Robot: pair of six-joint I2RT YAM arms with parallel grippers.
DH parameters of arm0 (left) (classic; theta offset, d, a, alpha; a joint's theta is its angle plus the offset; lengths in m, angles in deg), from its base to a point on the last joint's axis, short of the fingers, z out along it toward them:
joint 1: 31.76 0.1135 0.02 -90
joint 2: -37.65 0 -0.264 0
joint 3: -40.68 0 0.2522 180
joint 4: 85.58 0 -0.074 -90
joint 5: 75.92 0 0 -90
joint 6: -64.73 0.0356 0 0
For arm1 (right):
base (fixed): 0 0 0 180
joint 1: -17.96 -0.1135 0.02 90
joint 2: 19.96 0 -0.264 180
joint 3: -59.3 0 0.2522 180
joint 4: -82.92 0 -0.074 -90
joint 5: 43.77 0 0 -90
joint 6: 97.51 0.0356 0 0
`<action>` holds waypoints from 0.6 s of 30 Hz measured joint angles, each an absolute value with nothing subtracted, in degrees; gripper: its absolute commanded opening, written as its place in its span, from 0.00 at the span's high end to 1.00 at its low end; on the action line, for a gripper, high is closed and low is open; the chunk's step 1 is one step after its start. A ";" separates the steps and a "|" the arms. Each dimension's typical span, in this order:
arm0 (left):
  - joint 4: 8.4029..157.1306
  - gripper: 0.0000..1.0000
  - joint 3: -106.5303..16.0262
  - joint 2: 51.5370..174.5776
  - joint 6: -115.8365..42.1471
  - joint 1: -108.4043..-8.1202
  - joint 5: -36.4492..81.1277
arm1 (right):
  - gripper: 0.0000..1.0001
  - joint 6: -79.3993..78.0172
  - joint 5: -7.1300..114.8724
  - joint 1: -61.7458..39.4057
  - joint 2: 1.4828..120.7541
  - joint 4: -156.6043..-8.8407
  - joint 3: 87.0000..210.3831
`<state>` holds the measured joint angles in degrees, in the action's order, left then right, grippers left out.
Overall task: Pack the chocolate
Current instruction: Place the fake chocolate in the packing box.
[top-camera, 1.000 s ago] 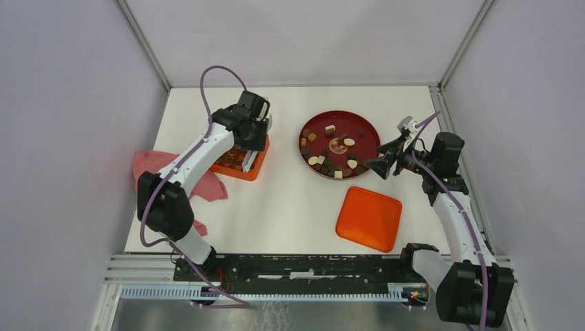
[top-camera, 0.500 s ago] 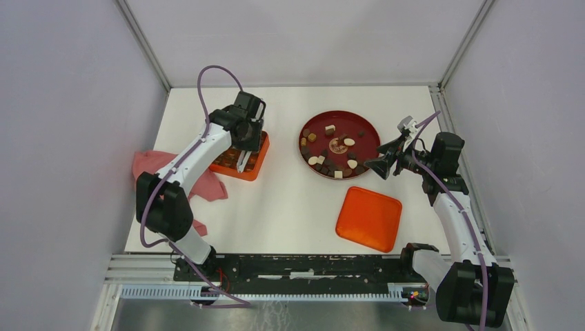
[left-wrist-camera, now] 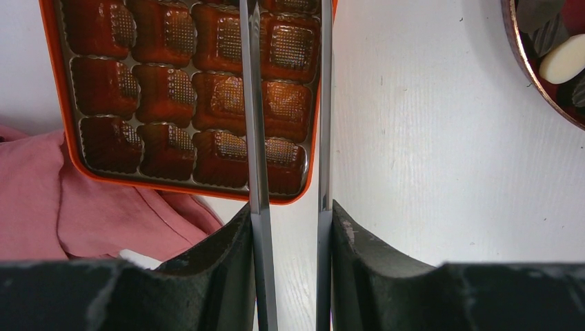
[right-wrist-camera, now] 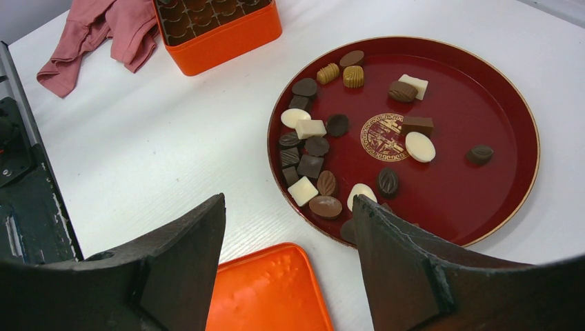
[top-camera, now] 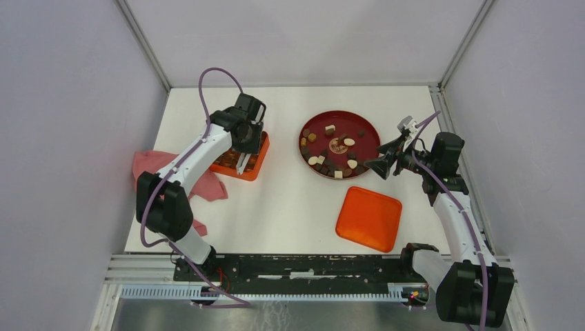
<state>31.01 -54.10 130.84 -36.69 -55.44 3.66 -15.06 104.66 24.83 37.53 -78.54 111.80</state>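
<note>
The chocolate (top-camera: 331,157), several dark, mid-brown and cream pieces, lies on the round dark-red plate (top-camera: 369,131); it also shows in the right wrist view (right-wrist-camera: 310,148). The orange compartmented box (top-camera: 231,167) stands at the left. In the left wrist view its brown cells (left-wrist-camera: 172,89) look empty. My left gripper (top-camera: 241,164) hangs over the box's right column (left-wrist-camera: 286,14). Its thin fingers (left-wrist-camera: 252,138) are parted, with nothing seen between them. My right gripper (top-camera: 385,157) is wide open and empty beside the plate's right edge (right-wrist-camera: 290,200).
The orange lid (top-camera: 369,218) lies flat in front of the plate, below my right gripper (right-wrist-camera: 262,289). A pink cloth (top-camera: 155,169) lies left of the box, partly under it (left-wrist-camera: 90,214). White walls and metal rails enclose the table.
My left gripper has shifted slightly to the left over the box. The right arm has not moved.
</note>
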 measured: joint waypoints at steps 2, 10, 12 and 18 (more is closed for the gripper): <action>31.01 0.85 -53.94 130.84 -36.69 -55.44 3.69 | 0.27 -15.06 104.69 24.83 37.53 -78.54 111.80; 31.04 0.79 -53.37 131.10 -36.69 -55.44 3.93 | 0.27 -15.06 104.66 24.83 37.53 -78.54 111.80; 31.01 0.76 -53.35 131.19 -36.66 -55.44 3.99 | 0.27 -15.06 104.66 24.83 37.53 -78.54 111.80; 30.99 0.71 -53.35 132.15 -36.66 -55.44 4.17 | 0.27 -15.06 104.69 24.83 37.53 -78.54 111.80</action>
